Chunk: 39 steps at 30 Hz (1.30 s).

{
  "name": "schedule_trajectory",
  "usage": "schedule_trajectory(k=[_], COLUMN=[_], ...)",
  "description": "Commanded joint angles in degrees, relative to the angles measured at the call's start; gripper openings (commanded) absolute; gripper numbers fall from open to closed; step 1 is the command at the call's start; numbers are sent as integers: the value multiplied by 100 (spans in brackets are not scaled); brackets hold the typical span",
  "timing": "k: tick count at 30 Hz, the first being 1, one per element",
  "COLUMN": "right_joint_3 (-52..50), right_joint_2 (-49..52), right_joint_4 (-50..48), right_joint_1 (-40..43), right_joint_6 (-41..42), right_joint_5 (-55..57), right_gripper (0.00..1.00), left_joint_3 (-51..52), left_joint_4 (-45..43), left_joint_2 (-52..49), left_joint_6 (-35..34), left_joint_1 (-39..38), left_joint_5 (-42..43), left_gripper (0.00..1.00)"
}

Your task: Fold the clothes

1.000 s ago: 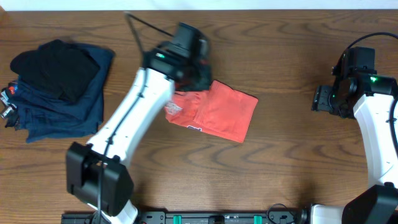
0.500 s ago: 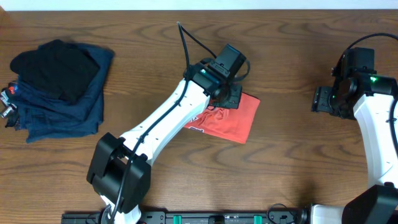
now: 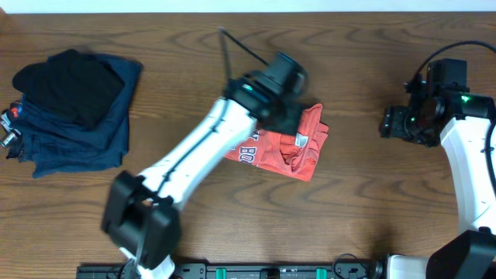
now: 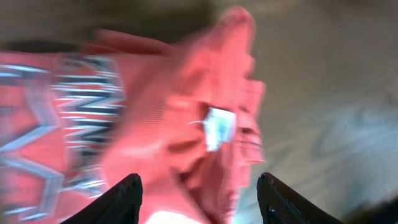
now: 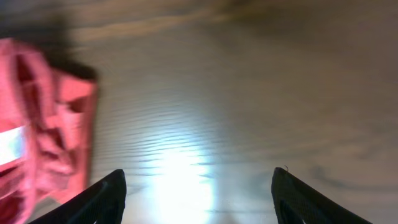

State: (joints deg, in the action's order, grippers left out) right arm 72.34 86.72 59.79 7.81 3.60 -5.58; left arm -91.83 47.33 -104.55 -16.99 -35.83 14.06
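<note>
The clothes are a coral-red T-shirt lying bunched at mid-table, its block lettering at the left and a white neck tag near the right edge. My left gripper hovers well above the shirt's upper right part. In the left wrist view its jaws are open, with the rumpled shirt and tag below and nothing pinched between them. My right gripper stands open over bare wood to the right. Its wrist view shows the shirt's edge at far left.
A pile of folded navy garments with a black one on top lies at the table's left end. Bare wooden table lies between the shirt and the right arm.
My left arm swept right across the shirt, dragging cloth over, and its jaws went from shut to open, letting the shirt go. The shirt is now bunched with its tag showing. The right gripper shifted slightly left.
</note>
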Motion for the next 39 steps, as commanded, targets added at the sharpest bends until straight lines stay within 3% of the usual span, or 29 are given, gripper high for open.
schedule_trajectory(k=[1, 6, 10, 17, 25, 27, 28, 30, 31, 33, 39], right_joint_3=[83, 74, 61, 61, 61, 61, 61, 63, 74, 85, 83], right_joint_2=[-87, -9, 278, 1215, 2135, 2280, 2328, 2343, 2319, 2212, 1967], right_joint_4=[-133, -614, -837, -1543, -2494, -2605, -2608, -2435, -2262, -1738, -472], right_joint_1=[-282, -1032, -1740, -2802, -3276, -3311, -3320, -3320, -3292, -3156, -2544], right_joint_6=[-599, -575, -236, 313, 584, 586, 584, 568, 555, 560, 1095], right_joint_5=[-1329, -1921, -1932, -1930, -1755, -1773, -1829, -2074, -2135, -2041, -350], right_gripper=[74, 77, 78, 76, 71, 65, 53, 13, 1, 1, 1], left_joint_3=[-35, 0, 184, 262, 264, 269, 269, 271, 271, 271, 271], left_joint_4=[195, 503, 487, 507, 509, 509, 509, 514, 520, 560, 621], left_joint_2=[625, 673, 470, -114, -608, -708, -758, -835, -868, -911, -918], left_joint_6=[170, -125, -131, -127, -125, -125, -105, -83, -83, -83, -63], left_joint_1=[728, 1792, 2223, 2378, 2347, 2319, 2299, 2260, 2234, 2164, 1851], left_joint_5=[-243, -232, -225, -208, -15, -15, -13, -13, -13, -13, -15], left_gripper=[61, 61, 61, 62, 62, 62, 62, 62, 62, 62, 62])
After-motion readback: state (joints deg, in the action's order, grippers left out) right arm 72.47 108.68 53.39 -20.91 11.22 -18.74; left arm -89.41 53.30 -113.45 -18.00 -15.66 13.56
